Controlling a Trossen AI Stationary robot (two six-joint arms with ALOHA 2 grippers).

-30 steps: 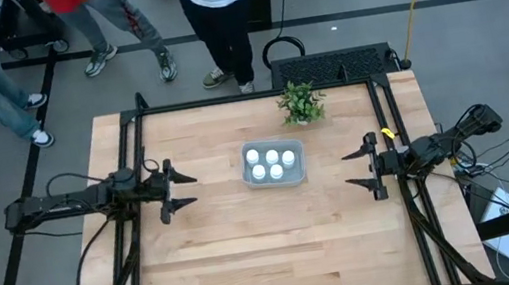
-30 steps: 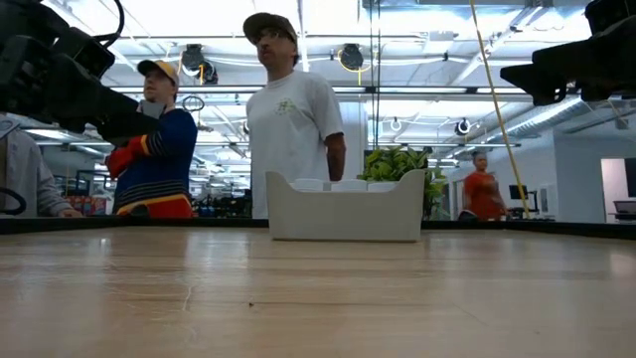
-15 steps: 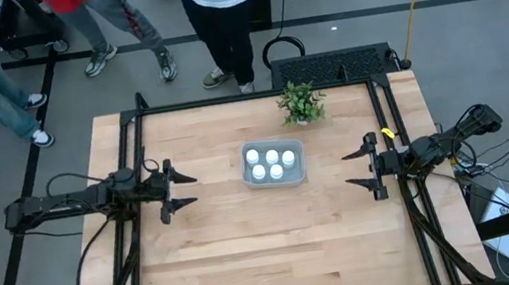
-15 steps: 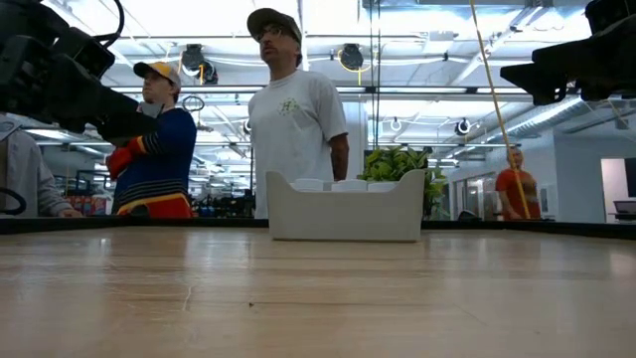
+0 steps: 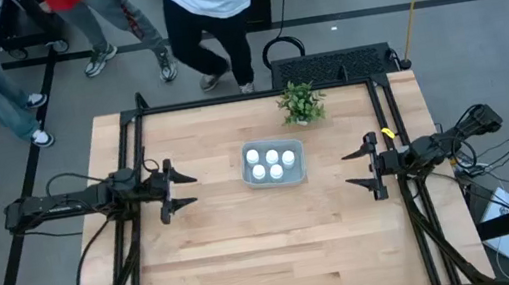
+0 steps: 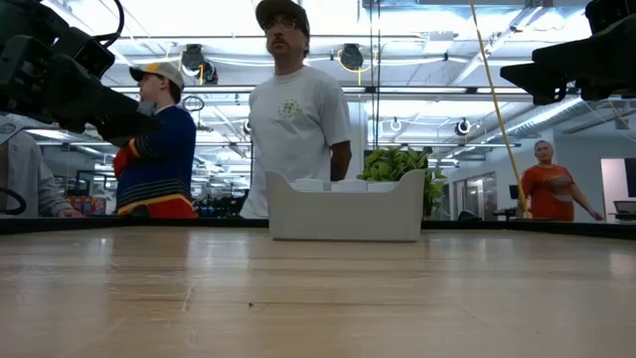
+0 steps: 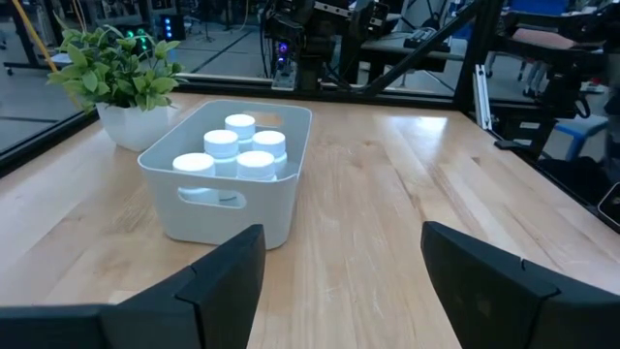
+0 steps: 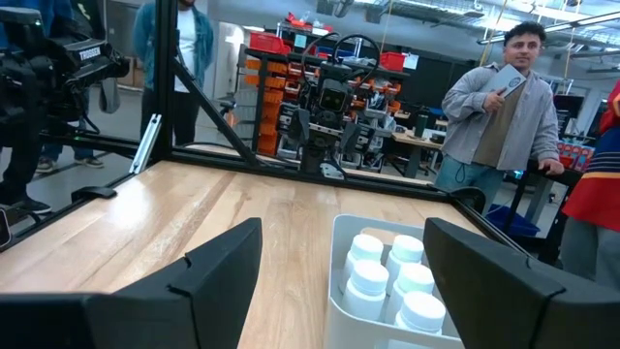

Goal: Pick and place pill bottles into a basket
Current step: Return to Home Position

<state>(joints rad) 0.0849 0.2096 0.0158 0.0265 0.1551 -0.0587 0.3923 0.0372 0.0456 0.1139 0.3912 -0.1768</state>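
Note:
The pale grey-blue basket [image 5: 274, 164] stands on the table near its middle, toward the far side; it also shows in the low view [image 6: 344, 207], the left wrist view [image 7: 231, 174] and the right wrist view [image 8: 383, 281]. Several white pill bottles [image 5: 267, 163] stand upright inside it [image 7: 231, 147] [image 8: 392, 276]. My left gripper [image 5: 184, 189] is open and empty, above the table to the basket's left. My right gripper [image 5: 352, 170] is open and empty, above the table to the basket's right.
A small green potted plant [image 5: 301, 103] stands at the far edge, just beyond the basket [image 7: 114, 73]. People stand beyond the table's far edge [image 5: 211, 18] [image 6: 295, 129]. Bare wood lies between each gripper and the basket and across the near half.
Both arms and the basket have kept still. Only the people beyond the far edge have shifted.

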